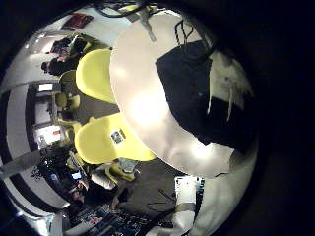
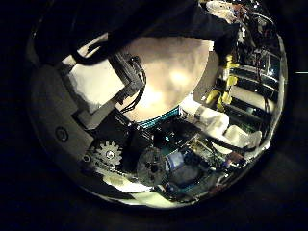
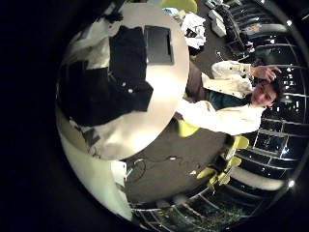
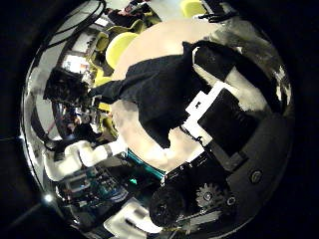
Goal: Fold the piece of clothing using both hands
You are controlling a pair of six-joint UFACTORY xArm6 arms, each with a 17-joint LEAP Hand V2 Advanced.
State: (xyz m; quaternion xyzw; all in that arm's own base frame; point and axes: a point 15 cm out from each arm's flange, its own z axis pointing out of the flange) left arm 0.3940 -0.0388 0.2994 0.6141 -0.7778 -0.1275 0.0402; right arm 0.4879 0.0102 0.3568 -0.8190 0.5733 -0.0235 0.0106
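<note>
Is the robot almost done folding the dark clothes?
Not nearly. The dark piece of clothing lies rumpled on the round white table, with no neat fold showing, so nothing looks finished. In the right thumb side view, a hand is close over the cloth, though I cannot tell whether its fingers hold it. The folding itself is all still left.

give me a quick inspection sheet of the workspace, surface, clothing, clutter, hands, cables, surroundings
surface: round pale table, mostly bare around the cloth
job's things: dark piece of clothing lying spread on the table, not neatly folded
clutter: a dark flat rectangular object on the table beside the clothing
hands: left hand and right hand both above the clothing, fingers look straight, not gripping it
cables: black loops seen on the table
surroundings: yellow chairs beside the table
</note>
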